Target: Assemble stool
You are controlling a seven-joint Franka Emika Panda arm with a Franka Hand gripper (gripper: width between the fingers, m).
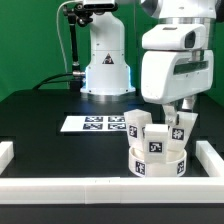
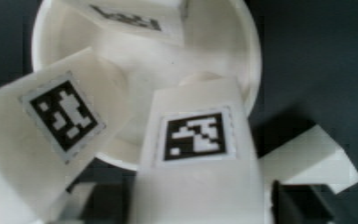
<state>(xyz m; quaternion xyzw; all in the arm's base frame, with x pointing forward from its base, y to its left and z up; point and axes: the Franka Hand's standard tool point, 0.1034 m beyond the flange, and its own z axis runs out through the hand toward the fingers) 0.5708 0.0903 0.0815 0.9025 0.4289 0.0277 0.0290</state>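
Observation:
The white round stool seat (image 1: 166,166) lies near the table's front, at the exterior view's right, with tags on its wall. Three white block legs rise from its top: one (image 1: 135,127), a middle one (image 1: 157,134), and one (image 1: 181,129) nearest the exterior view's right. My gripper (image 1: 177,112) comes down from above onto that last leg. In the wrist view this tagged leg (image 2: 202,140) runs between my dark fingers (image 2: 105,198), which are closing on its two sides, but my gripper (image 2: 204,200) is not yet shut on it. The seat (image 2: 158,55) lies beyond it.
The marker board (image 1: 92,123) lies flat behind the seat. White border rails run along the front (image 1: 100,187) and the exterior view's right edge (image 1: 212,158). The robot base (image 1: 105,65) stands at the back. The other legs (image 2: 51,120) (image 2: 314,155) stand close together on one side of the one between my fingers.

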